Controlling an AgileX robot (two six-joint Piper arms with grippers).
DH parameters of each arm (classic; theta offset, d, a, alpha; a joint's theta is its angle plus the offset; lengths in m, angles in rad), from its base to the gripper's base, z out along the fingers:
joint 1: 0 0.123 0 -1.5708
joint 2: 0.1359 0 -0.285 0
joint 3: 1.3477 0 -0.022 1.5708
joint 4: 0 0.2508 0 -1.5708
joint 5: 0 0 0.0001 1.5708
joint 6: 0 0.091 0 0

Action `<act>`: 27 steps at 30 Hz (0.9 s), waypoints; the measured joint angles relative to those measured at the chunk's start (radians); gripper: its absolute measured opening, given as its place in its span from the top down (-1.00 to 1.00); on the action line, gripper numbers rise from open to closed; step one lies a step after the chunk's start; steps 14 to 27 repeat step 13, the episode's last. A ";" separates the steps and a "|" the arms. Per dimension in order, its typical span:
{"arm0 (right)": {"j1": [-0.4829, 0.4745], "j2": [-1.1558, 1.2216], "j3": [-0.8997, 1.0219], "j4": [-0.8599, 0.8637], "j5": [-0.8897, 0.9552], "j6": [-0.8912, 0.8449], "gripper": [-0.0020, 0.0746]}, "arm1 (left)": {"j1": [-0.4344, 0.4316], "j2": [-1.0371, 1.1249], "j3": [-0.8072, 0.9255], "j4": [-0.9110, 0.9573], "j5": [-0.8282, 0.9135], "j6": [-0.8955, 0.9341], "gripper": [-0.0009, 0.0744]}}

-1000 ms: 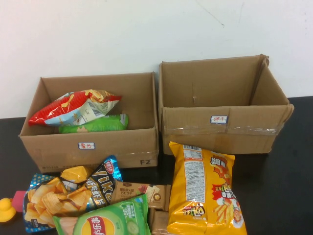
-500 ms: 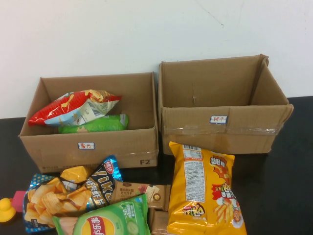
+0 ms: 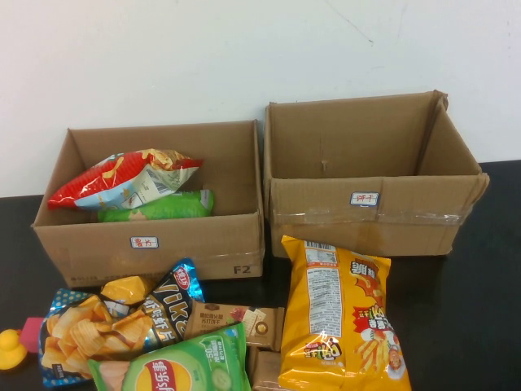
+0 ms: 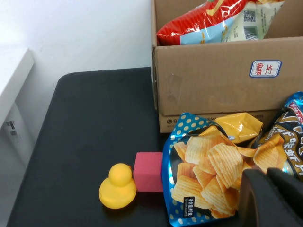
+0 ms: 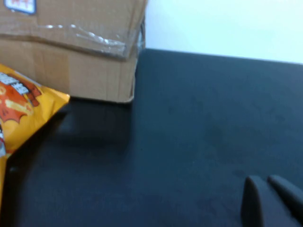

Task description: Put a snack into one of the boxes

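Note:
Two open cardboard boxes stand at the back. The left box (image 3: 155, 244) holds a red chip bag (image 3: 122, 179) and a green bag (image 3: 159, 205). The right box (image 3: 366, 216) shows no contents. Snacks lie in front: a big yellow bag (image 3: 342, 314), a blue-and-black chip bag (image 3: 77, 330), a green chip bag (image 3: 175, 371), a brown packet (image 3: 232, 319). Neither gripper shows in the high view. My left gripper (image 4: 267, 177) is shut and empty, short of the blue chip bag (image 4: 203, 175). My right gripper (image 5: 266, 182) is shut and empty over bare table, right of the yellow bag (image 5: 19, 113).
A yellow rubber duck (image 4: 117, 187) and a pink block (image 4: 148, 171) sit on the left of the table beside the blue bag. A small yellow packet (image 4: 239, 127) lies against the left box (image 4: 213, 90). Bare black table lies to the right of the right box (image 5: 71, 52).

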 joint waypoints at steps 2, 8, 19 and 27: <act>0.002 0.000 0.000 -0.018 0.002 0.017 0.95 | 0.000 0.000 0.000 0.000 0.000 0.000 0.98; 0.025 0.000 0.000 -0.026 0.005 0.017 0.95 | 0.000 0.000 0.000 0.000 0.000 0.000 0.98; 0.025 0.000 0.000 -0.026 0.007 0.017 0.95 | 0.000 0.000 0.000 0.000 0.000 0.000 0.98; 0.025 0.000 0.000 -0.026 0.007 0.017 0.95 | 0.000 0.000 0.000 0.000 0.000 0.000 0.98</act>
